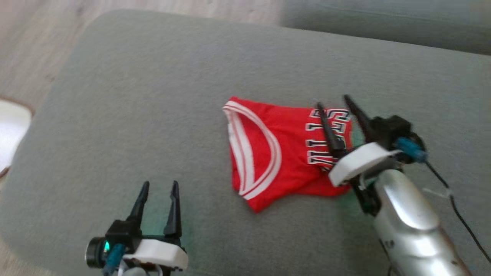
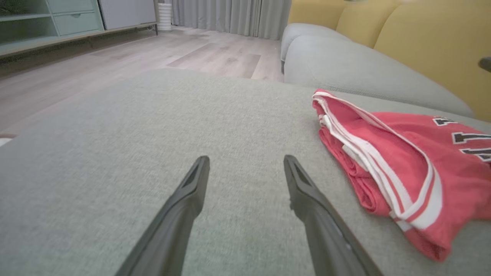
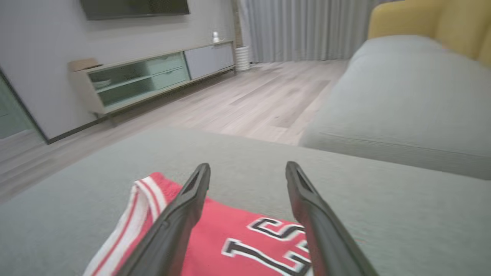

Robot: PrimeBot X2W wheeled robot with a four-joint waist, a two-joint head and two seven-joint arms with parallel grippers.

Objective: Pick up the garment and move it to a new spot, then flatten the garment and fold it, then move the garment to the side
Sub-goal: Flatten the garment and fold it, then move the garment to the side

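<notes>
The garment [image 1: 276, 153] is a red jersey with white trim and black-and-white lettering, lying folded on the grey sofa cushion [image 1: 153, 96]. My right gripper [image 1: 333, 100] hovers open over the garment's right end, above the lettering, with nothing between its fingers. In the right wrist view the garment [image 3: 230, 237] lies below the open right gripper [image 3: 247, 170]. My left gripper [image 1: 159, 186] stands open at the lower left, apart from the garment. The left wrist view shows that open gripper [image 2: 245, 163] over bare cushion, with the garment [image 2: 402, 168] to its right.
A second grey cushion [image 1: 383, 23] lies behind, with yellow back cushions [image 2: 422, 34] beyond it. Wooden floor [image 1: 38, 38] runs along the cushion's left and far edges. A low TV cabinet [image 3: 153, 76] stands against the wall. A black cable [image 1: 460, 214] trails from the right wrist.
</notes>
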